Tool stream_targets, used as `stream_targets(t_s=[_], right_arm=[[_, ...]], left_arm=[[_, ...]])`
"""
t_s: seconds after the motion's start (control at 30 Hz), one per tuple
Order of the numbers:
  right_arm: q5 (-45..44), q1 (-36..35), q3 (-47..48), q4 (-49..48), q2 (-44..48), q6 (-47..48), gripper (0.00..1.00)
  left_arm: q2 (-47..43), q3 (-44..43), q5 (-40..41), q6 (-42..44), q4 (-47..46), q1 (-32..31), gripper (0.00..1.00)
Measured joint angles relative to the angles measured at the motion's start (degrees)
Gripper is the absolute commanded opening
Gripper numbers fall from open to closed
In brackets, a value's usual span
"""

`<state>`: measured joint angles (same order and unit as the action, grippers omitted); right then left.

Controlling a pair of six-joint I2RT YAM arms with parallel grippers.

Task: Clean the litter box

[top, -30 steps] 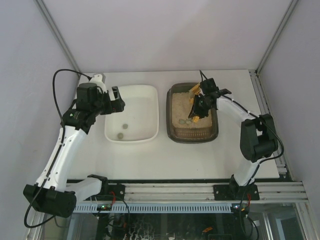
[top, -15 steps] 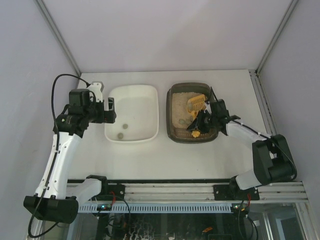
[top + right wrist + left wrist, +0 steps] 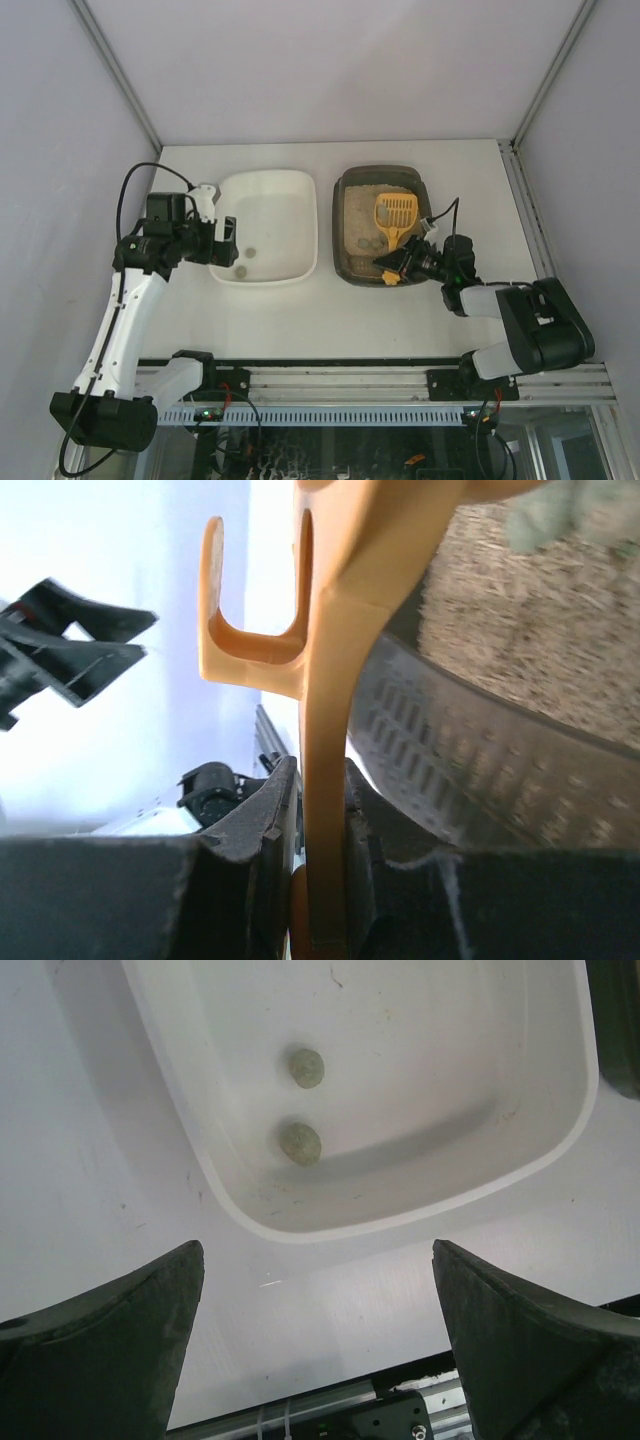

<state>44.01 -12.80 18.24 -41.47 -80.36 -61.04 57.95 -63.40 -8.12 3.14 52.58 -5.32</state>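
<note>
the litter box (image 3: 340, 262) sits on the surface (image 3: 300, 320) just right of the white tub (image 3: 275, 215), your right tool (image 3: 400, 265) farther right pinching the yellow litter scoop (image 3: 394, 215) handle, your left tool (image 3: 225, 243) wide open, empty, over the tub's near-left rim.

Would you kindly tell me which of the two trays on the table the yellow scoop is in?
The dark litter box on the right, filled with sandy litter; the scoop is over its litter. The white tub holds only two small clumps.

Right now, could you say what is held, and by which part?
The right end effector clamps the orange scoop by its handle; the left end effector holds nothing.
</note>
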Motion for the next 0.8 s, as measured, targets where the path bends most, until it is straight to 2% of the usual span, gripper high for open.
stream_targets(t_s=[0.17, 0.27, 0.4, 0.5, 0.8], right_arm=[[4.1, 0.9, -1.2, -19.3, -5.4, -9.0, 0.00], [4.9, 1.4, -1.4, -25.3, -7.8, -12.9, 0.00], [6.1, -1.3, -0.4, -25.6, -8.8, -13.6, 0.00], [7.6, -0.6, -0.2, -26.2, -8.8, -14.2, 0.00], [7.4, -2.5, 1.8, -20.9, -8.8, -12.5, 0.00]], left_arm=[[-0.1, 0.3, -1.1, 1.4, 1.3, 0.2, 0.98], [-0.5, 0.3, -1.5, 2.0, 1.6, 0.5, 0.97], [-0.7, 0.3, -1.8, 2.1, 1.6, 1.0, 0.97], [-0.7, 0.4, -2.6, 2.2, 1.7, 1.2, 0.97], [-0.7, 0.8, -4.3, 2.5, 1.8, 1.7, 0.97]])
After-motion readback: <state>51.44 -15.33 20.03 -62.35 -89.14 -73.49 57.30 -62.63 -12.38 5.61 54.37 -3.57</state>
